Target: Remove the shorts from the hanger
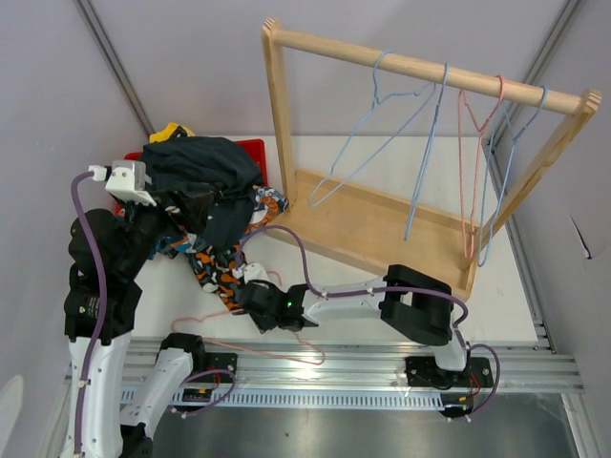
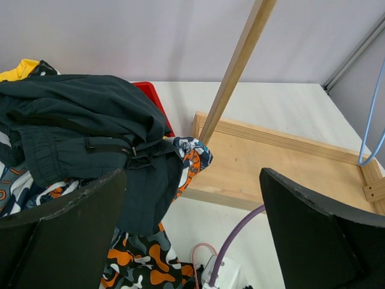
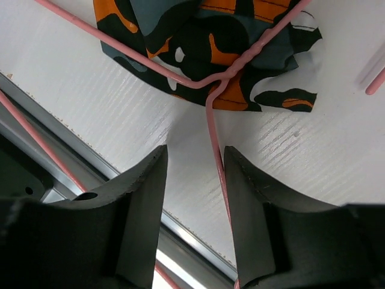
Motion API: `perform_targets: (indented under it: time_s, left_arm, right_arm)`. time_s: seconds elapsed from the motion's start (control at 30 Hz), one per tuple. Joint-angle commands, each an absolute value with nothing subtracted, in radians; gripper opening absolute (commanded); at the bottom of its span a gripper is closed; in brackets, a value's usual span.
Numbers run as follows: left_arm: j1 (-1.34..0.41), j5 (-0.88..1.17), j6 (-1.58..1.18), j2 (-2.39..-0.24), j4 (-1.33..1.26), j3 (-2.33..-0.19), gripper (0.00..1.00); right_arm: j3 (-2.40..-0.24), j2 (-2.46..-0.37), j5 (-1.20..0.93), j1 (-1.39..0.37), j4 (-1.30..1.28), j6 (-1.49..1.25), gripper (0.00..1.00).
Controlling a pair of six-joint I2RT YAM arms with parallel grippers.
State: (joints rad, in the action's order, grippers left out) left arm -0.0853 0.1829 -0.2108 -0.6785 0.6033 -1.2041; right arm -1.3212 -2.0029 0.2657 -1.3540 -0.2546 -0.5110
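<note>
A pile of shorts lies at the table's left: dark shorts [image 1: 200,162] on top, a yellow pair [image 1: 172,130] behind, patterned fabric at the edges. Orange, black and white patterned shorts [image 1: 215,272] lie on the table, partly under a pink hanger [image 1: 250,341]. In the right wrist view these shorts [image 3: 210,36] lie beneath the hanger's neck, and one of the hanger's shoulders runs along the inner face of the right finger. My right gripper [image 3: 195,174] is open around that shoulder. My left gripper [image 2: 192,174] is wide open and empty, hovering beside the dark shorts [image 2: 78,120].
A wooden rack [image 1: 382,224] stands at the back right, with several bare wire hangers [image 1: 420,143] on its rail. A red bin [image 1: 256,148] sits under the pile. The metal rail [image 1: 382,367] at the table's near edge is close to the right gripper.
</note>
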Motion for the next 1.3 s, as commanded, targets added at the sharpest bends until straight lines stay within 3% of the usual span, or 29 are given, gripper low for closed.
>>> perform_targets:
  time_s: [0.0, 0.1, 0.27, 0.4, 0.67, 0.87, 1.0, 1.27]
  left_arm:
    - [-0.091, 0.207, -0.225, -0.663, 0.588, -1.201, 0.99]
    - [-0.091, 0.206, -0.222, -0.654, 0.595, -1.204, 0.99]
    - [-0.091, 0.202, -0.221, -0.638, 0.6, -1.206, 0.99]
    - [-0.092, 0.201, -0.218, -0.638, 0.6, -1.194, 0.99]
    - [-0.1, 0.251, -0.206, -0.629, 0.588, -1.209, 0.99]
    - [-0.121, 0.547, -0.192, -0.641, 0.535, -1.224, 0.99]
    - [-0.126, 0.858, -0.258, -0.679, 0.43, -1.212, 0.99]
    - [-0.137, 1.067, -0.368, -0.753, 0.27, -1.149, 0.99]
  right_arm:
    - [-1.341, -2.049, 0.296, -1.368, -0.282, -0.535, 0.43]
    - [-1.336, -2.068, 0.313, -1.382, -0.299, -0.532, 0.41]
    - [-1.307, -2.085, 0.31, -1.388, -0.293, -0.545, 0.3]
    - [-1.299, -2.097, 0.311, -1.388, -0.291, -0.549, 0.0]
    - [-1.276, -1.994, 0.376, -1.39, -0.336, -0.555, 0.0]
    - [-1.276, -1.74, 0.555, -1.425, -0.523, -0.549, 0.0]
    - [-1.285, -1.56, 0.647, -1.466, -0.633, -0.564, 0.0]
    - [-1.333, -1.292, 0.804, -1.595, -0.817, -0.635, 0.0]
